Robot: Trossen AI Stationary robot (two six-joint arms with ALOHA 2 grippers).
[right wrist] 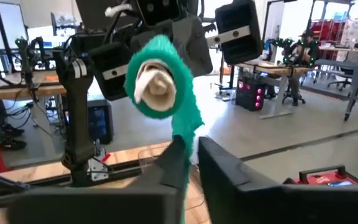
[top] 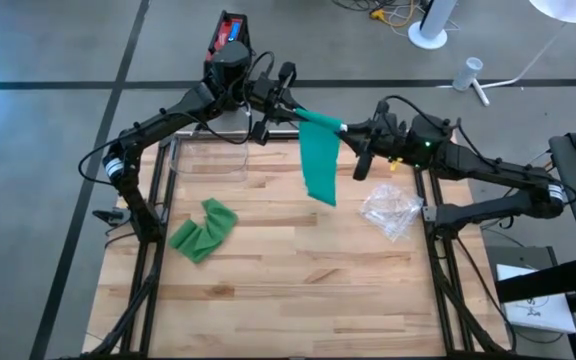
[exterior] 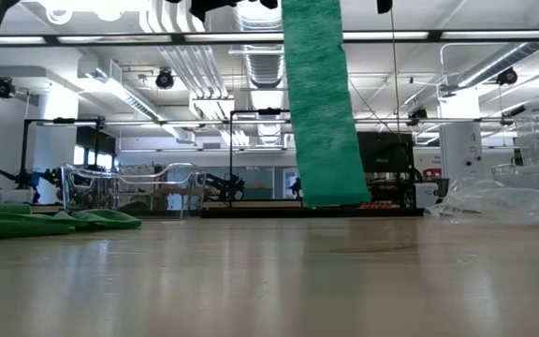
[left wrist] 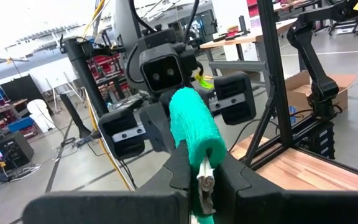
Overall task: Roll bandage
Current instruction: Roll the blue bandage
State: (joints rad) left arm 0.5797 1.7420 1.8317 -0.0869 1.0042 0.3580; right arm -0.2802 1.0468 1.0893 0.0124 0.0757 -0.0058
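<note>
In the high view, the green bandage [top: 319, 160] is seen held up over the far part of the bench [top: 298, 280], between the two grippers. Its rolled end spans from the left gripper [top: 286, 108] to the right gripper [top: 353, 128], and the loose tail hangs below both sets of fingers. Both arms are stretched inward and raised. A second crumpled green bandage [top: 204, 229] lies on the bench well apart from the left fingers, and a clear plastic wrapper [top: 392, 209] lies below the right arm.

In the low view, only the hanging tail [exterior: 318, 103] is shown; its lower edge appears to clear the bench. The grippers are cut off above.

In the left wrist view, the left fingers [left wrist: 180, 163] are pressed together on the roll's near end [left wrist: 192, 124], with the right gripper facing from just beyond it.

In the right wrist view, the roll's open end [right wrist: 157, 78] stands just ahead of the right fingers [right wrist: 178, 163], which look closed on the cloth beneath it, though the grip itself is partly hidden.

For a tidy roll, it is judged that the tail should be kept taut and straight, the roll turned about its own axis, and one end kept firmly pinched while the other is re-gripped.
</note>
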